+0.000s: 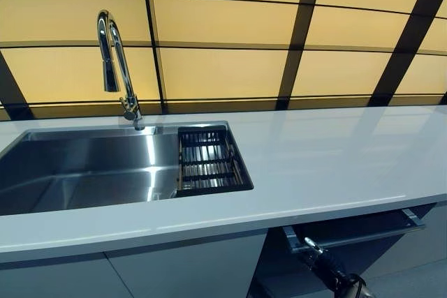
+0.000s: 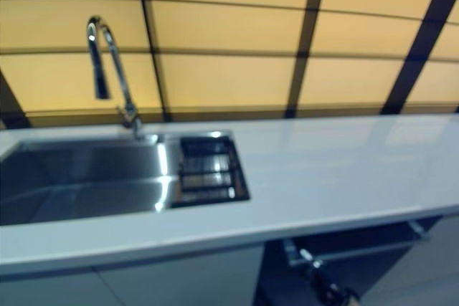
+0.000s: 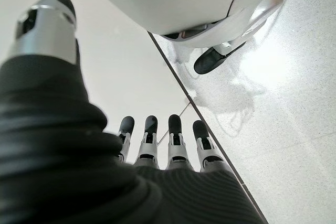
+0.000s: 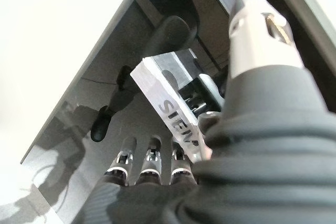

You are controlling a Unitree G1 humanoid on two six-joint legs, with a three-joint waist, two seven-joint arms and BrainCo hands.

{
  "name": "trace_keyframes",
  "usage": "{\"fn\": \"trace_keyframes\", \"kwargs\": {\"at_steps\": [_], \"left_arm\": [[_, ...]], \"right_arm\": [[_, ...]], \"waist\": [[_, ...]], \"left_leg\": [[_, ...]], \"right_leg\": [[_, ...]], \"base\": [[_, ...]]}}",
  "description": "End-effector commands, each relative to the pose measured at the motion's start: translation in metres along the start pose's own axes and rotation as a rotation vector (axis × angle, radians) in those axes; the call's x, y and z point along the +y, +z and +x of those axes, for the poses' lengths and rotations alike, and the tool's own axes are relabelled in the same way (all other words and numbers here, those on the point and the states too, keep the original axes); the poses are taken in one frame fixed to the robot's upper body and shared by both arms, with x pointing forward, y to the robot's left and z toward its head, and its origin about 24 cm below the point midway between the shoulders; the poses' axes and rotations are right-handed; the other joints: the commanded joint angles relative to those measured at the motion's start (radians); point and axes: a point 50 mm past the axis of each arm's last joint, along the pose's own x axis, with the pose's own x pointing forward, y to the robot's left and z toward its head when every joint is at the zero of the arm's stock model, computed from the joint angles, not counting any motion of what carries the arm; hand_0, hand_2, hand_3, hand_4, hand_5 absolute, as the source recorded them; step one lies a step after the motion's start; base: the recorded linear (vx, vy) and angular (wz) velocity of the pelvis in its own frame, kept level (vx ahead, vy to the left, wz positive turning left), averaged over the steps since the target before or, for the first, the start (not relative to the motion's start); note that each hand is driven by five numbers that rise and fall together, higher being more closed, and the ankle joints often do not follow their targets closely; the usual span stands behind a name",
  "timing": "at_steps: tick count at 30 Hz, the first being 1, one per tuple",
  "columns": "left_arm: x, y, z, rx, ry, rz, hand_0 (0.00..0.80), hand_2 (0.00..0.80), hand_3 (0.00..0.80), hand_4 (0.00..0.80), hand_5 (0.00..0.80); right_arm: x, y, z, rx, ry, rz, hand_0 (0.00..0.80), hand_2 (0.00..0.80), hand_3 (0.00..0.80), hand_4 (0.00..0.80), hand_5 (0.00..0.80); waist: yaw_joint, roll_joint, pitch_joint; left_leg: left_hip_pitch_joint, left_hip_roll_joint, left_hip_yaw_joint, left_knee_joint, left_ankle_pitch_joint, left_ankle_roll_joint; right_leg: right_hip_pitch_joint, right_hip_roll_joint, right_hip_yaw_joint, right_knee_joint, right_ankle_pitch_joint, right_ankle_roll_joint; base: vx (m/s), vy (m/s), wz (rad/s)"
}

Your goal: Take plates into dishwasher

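While reaching low, right robot hand [image 4: 157, 177] is open at the dishwasher handle [image 4: 173, 106].

Right hand [image 4: 157, 169] low under the desk edge, fingers straight beside a silver bar with the thumb alongside. Left hand [image 3: 157, 145] hangs down, fingers straight, holding nothing.

You see a brushed steel sink [image 1: 84, 165] with a polished chrome faucet [image 1: 115, 68], set in a smooth, glossy white countertop [image 1: 328, 165]; the floor [image 3: 283, 103] is speckled and shiny.
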Motion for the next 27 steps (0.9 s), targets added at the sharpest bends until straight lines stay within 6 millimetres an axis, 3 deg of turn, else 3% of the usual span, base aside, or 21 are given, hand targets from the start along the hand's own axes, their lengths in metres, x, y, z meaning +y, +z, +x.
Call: {"fn": "trace_keyframes", "kwargs": {"at_steps": [1, 17, 20, 22, 23, 25, 27], "left_arm": [[0.012, 0.024, 0.006, -0.07, 0.045, 0.003, 0.0, 0.0, 0.0, 0.0, 0.0], [0.033, 0.027, 0.004, -0.1, 0.191, -0.158, 0.0, 0.0, 0.0, 0.0, 0.0], [0.036, 0.026, 0.004, -0.095, 0.216, -0.202, 0.0, 0.0, 0.0, 0.0, 0.0], [0.037, 0.025, 0.004, -0.09, 0.233, -0.227, 0.0, 0.0, 0.0, 0.0, 0.0], [0.037, 0.026, 0.004, -0.09, 0.233, -0.227, 0.0, 0.0, 0.0, 0.0, 0.0], [0.039, 0.024, 0.005, -0.084, 0.245, -0.239, 0.0, 0.0, 0.0, 0.0, 0.0], [0.039, 0.024, 0.005, -0.08, 0.247, -0.242, 0.0, 0.0, 0.0, 0.0, 0.0]], "right_arm": [[0.057, 0.029, 0.016, -0.16, 0.21, 0.015, 0.0, 0.0, 0.0, 0.0, 0.0], [-0.003, -0.023, -0.007, -0.013, -0.089, 0.033, 0.0, 0.0, 0.0, 0.0, 0.0], [-0.027, -0.039, -0.015, 0.059, -0.228, -0.08, 0.0, 0.0, 0.0, 0.0, 0.0], [-0.058, -0.056, -0.028, 0.199, -0.444, -0.222, 0.0, 0.0, 0.0, 0.0, 0.0], [-0.06, -0.058, -0.029, 0.205, -0.451, -0.223, 0.0, 0.0, 0.0, 0.0, 0.0], [-0.086, -0.075, -0.047, 0.345, -0.576, -0.279, 0.0, 0.0, 0.0, 0.0, 0.0], [-0.093, -0.084, -0.054, 0.412, -0.607, -0.294, 0.0, 0.0, 0.0, 0.0, 0.0]], "waist": [[0.025, 0.001, -0.001], [-0.016, -0.011, 0.032], [-0.018, -0.012, 0.037], [-0.016, -0.013, 0.041], [-0.016, -0.013, 0.042], [-0.007, -0.015, 0.047], [-0.004, -0.014, 0.048]], "left_leg": [[-0.02, 0.072, 0.005, 0.023, 0.018, -0.049], [-0.038, 0.097, 0.026, 0.028, 0.041, -0.061], [-0.043, 0.107, 0.032, 0.03, 0.048, -0.066], [-0.043, 0.114, 0.036, 0.03, 0.052, -0.067], [-0.043, 0.115, 0.036, 0.03, 0.052, -0.067], [-0.044, 0.124, 0.038, 0.032, 0.057, -0.069], [-0.046, 0.128, 0.04, 0.034, 0.06, -0.071]], "right_leg": [[-0.022, -0.015, 0.004, 0.083, -0.009, -0.039], [-0.038, 0.012, 0.041, 0.08, -0.003, -0.047], [-0.039, 0.022, 0.05, 0.078, -0.005, -0.052], [-0.04, 0.03, 0.057, 0.076, -0.004, -0.055], [-0.039, 0.03, 0.057, 0.076, -0.004, -0.055], [-0.036, 0.038, 0.06, 0.073, -0.004, -0.058], [-0.034, 0.04, 0.063, 0.071, -0.003, -0.059]], "base": [[-0.066, -0.001, 0.01], [-0.082, -0.02, 0.0], [-0.086, -0.033, -0.01], [-0.08, -0.033, -0.01], [-0.067, -0.031, -0.03], [-0.06, -0.037, -0.03], [-0.035, -0.019, -0.04]]}}
